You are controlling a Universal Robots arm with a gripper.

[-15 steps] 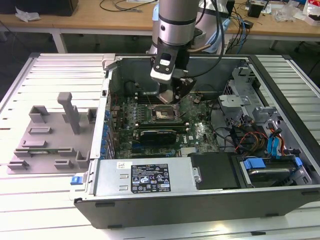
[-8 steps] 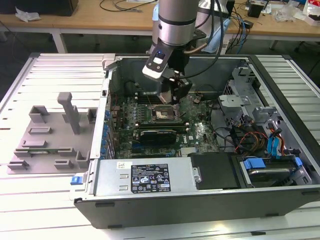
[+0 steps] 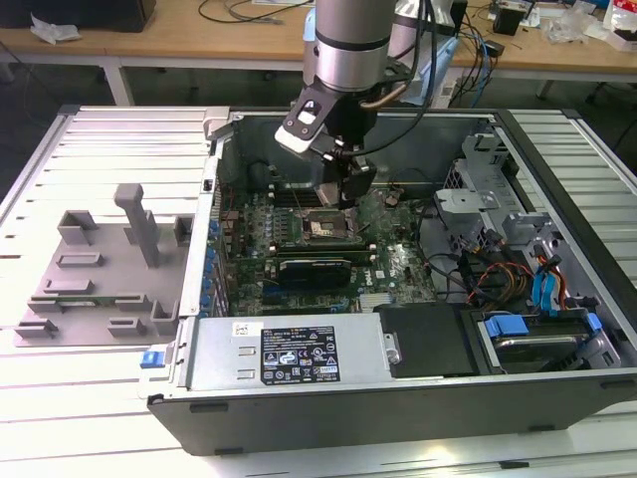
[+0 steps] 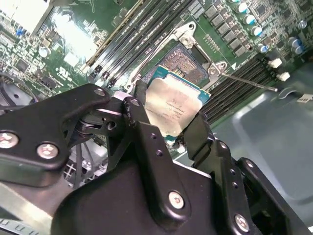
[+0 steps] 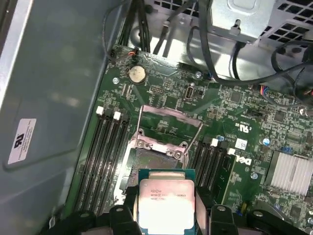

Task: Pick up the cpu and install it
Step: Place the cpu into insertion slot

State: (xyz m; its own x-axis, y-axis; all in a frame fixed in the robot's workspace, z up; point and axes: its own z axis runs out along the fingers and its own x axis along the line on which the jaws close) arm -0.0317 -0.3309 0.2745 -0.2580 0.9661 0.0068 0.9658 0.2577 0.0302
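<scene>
Both wrist views: your jaws pinch cpu [image 4: 171, 105] over socket [image 4: 186, 61]. Exterior view: case [image 3: 199, 358] on slatted desk [image 3: 100, 149], wooden desk [image 3: 199, 38] behind.

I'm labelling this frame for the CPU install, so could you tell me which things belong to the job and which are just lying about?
Belong to the job: the cpu, held in the gripper; the open socket.
Just lying about: coin battery; memory slots; heatsink; grey fixture.
</scene>
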